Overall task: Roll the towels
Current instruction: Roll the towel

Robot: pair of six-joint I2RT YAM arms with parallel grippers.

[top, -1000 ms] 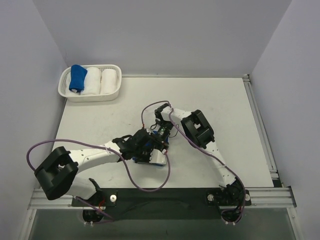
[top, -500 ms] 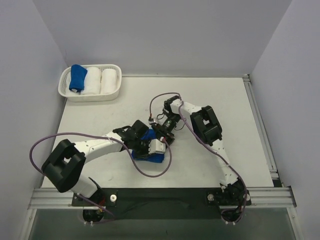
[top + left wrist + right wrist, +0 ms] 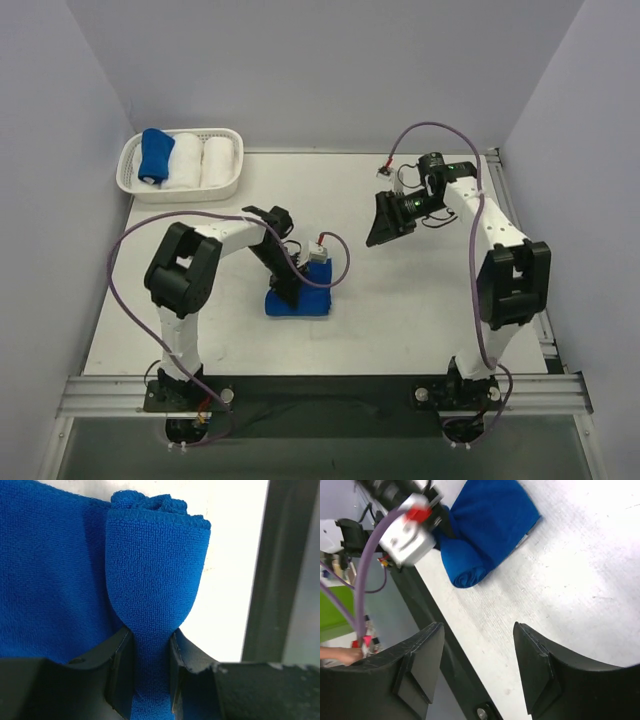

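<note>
A royal-blue towel [image 3: 303, 304] lies partly rolled on the table near the middle. In the left wrist view its rolled part [image 3: 155, 565] is pinched between my left gripper's [image 3: 150, 675] jaws, with the flat part to the left. My left gripper [image 3: 287, 291] is shut on that roll. My right gripper [image 3: 382, 226] is open and empty, held above the table to the right of the towel. The right wrist view shows the towel [image 3: 487, 522] far off beyond its open fingers [image 3: 422, 665]. A second blue towel roll [image 3: 154, 156] lies in the basket.
A white basket [image 3: 180, 195] stands at the back left corner with two white towel rolls [image 3: 185, 160] beside the blue one. The dark rail [image 3: 320, 390] runs along the table's near edge. Walls close in on the left, back and right.
My right gripper has let go at the towel and swung away to the back right, now open. My left arm has shifted, and its gripper stays on the towel roll.
</note>
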